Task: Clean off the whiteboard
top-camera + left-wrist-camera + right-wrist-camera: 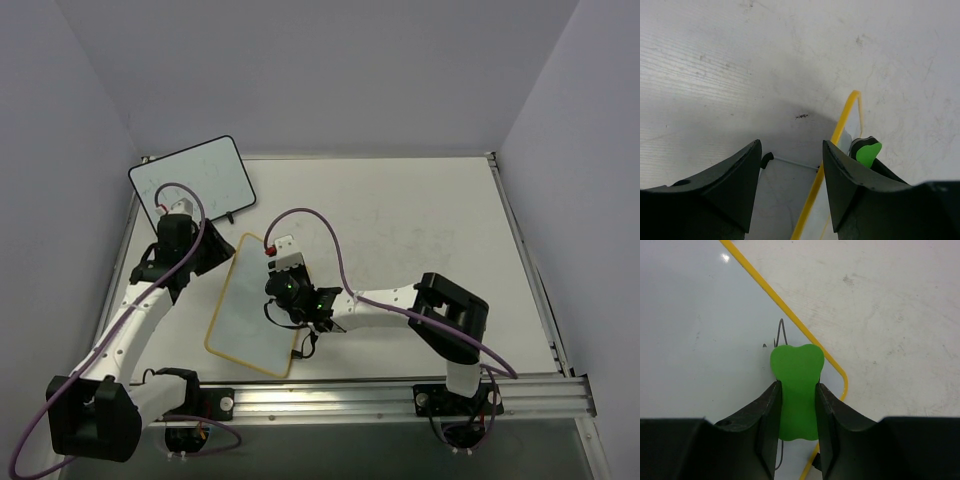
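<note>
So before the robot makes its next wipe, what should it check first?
1. Green bone-shaped plastic eraser clamped in the right gripper: ok.
2. Eraser over the yellow-rimmed white rectangular whiteboard: ok, near one corner.
3. Board wiped blank: not ok, a small black mark shows beside the eraser.
4. Left gripper steadying the board: not ok, its jaws stand apart and do not clamp the rim.
5. Eraser pressing on the surface: cannot tell.
6. Black-rimmed whiteboard out of the way: ok, at the far left corner.
</note>
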